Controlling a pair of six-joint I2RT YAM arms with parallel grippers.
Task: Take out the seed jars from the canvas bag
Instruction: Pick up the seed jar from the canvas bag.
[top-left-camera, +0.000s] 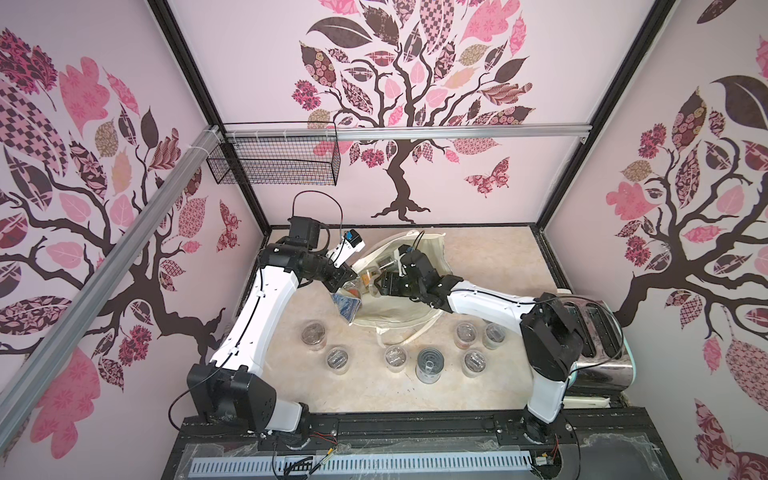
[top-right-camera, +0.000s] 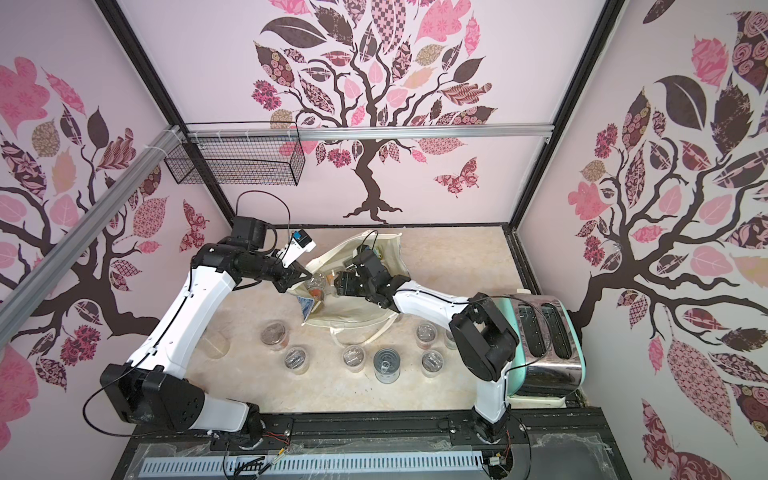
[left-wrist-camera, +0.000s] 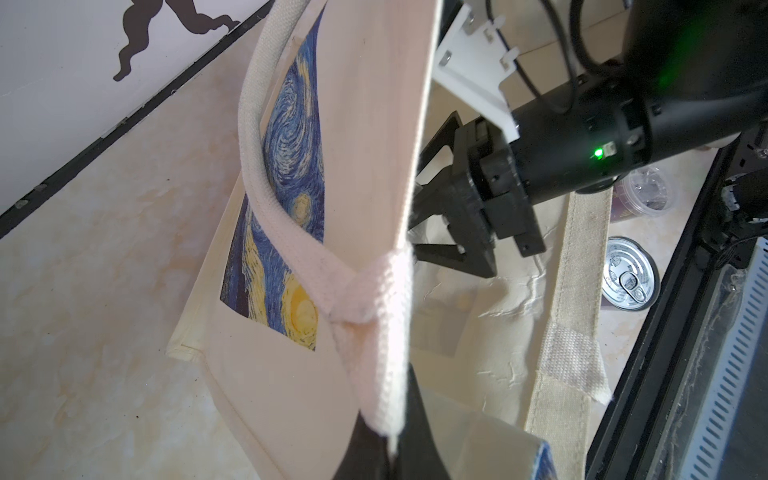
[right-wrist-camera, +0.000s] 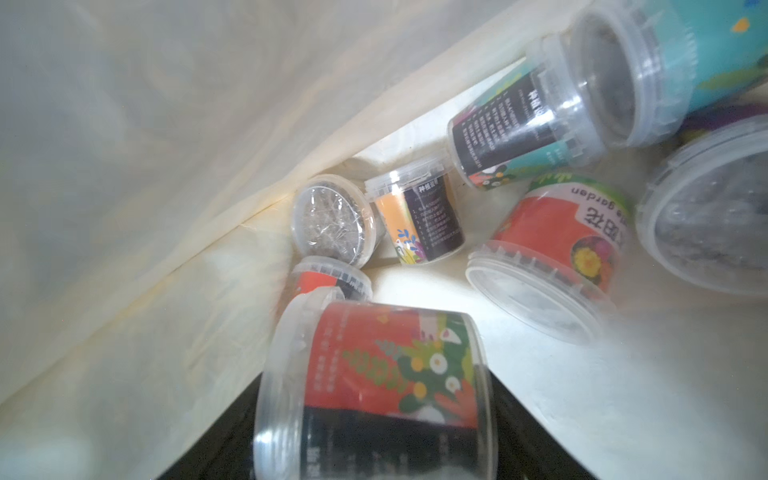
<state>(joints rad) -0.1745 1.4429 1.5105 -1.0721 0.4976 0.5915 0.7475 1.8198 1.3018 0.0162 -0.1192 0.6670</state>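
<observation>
A cream canvas bag (top-left-camera: 395, 313) with a blue-and-yellow swirl print lies on its side on a pale table (top-left-camera: 365, 395), at the centre of both top views. The left pincer (top-left-camera: 348, 277) is closed tight on the bag's upper rim, beside a white rope handle (left-wrist-camera: 257, 137), and holds the cloth up. This looks meant to prop the mouth open like a tent.

The right pincer (top-left-camera: 377, 286) reaches into that opening. In the right wrist view its jaws sit either side of a red-labelled jar (right-wrist-camera: 374, 374) at the bottom centre of the frame. Whether they already press on it cannot be told. Behind it, several more seed jars (right-wrist-camera: 419, 216) lie tumbled on the bag's floor.

Six upright jars (top-left-camera: 395, 357) stand across the lower middle of a top view, in a loose row with a tin can (top-left-camera: 430, 365). They are clear of the bag, probably to leave the arms room.
</observation>
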